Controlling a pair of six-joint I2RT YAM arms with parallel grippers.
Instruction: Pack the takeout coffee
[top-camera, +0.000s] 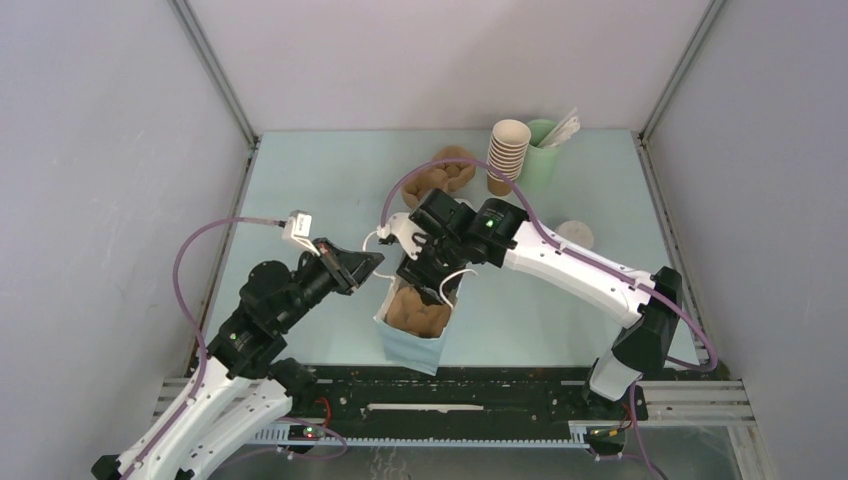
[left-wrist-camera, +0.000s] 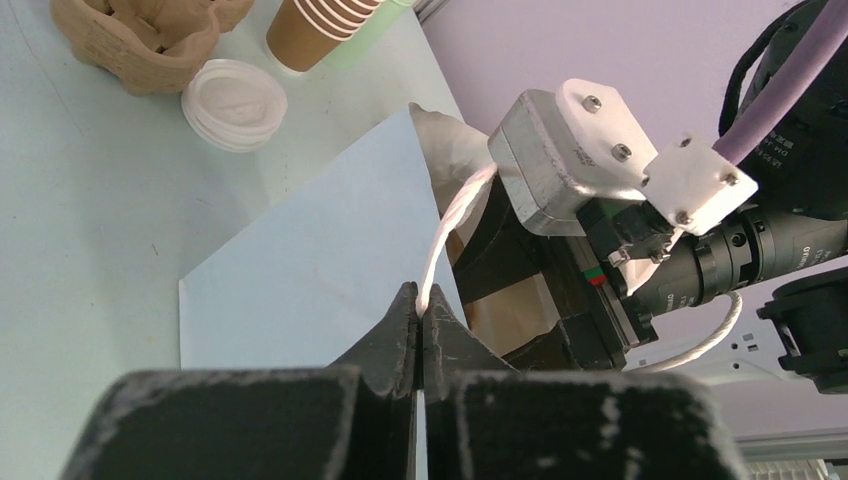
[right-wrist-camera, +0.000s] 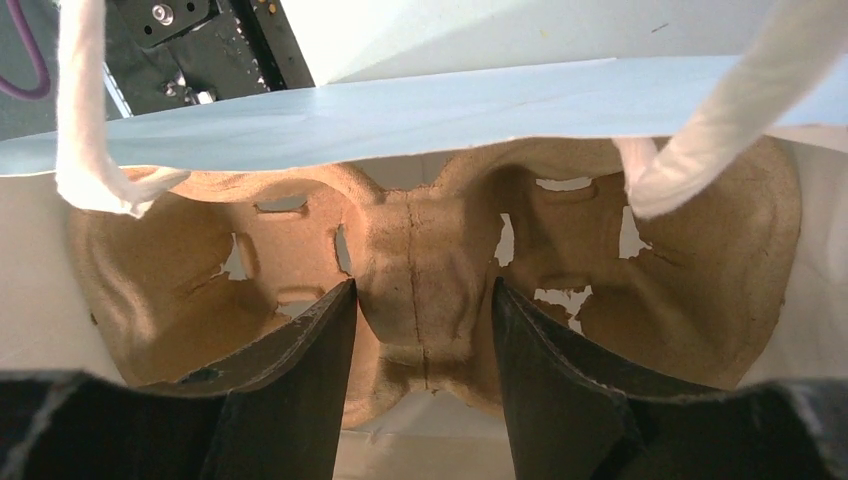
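Two arms meet over a pale blue paper bag (top-camera: 408, 347) that stands open on the counter (top-camera: 320, 190), near its front edge. The left gripper (left-wrist-camera: 421, 305) is closed tight on one white string handle (left-wrist-camera: 450, 225) of the bag and holds it up beside the bag's near wall. The right gripper (right-wrist-camera: 425, 290) reaches down into the bag's mouth. Its fingers (right-wrist-camera: 300, 370) stand a moderate way apart on either side of the centre ridge of a brown pulp cup carrier (right-wrist-camera: 420, 250) that fills the bag. Both fingers seem to touch the ridge, but it cannot be told whether they clamp it. The carrier's wells that show in the right wrist view hold nothing.

At the back of the counter, well apart from the bag, lies a second pulp carrier (top-camera: 447, 170). Just to its right is a tall stack of brown cups (top-camera: 508, 150), beside a pale green cup (top-camera: 543, 160) of sticks. The white lids (top-camera: 575, 235) lie on the counter just beyond the right arm. A single lidded coffee cup cannot be picked out in any view, so its place cannot be told.
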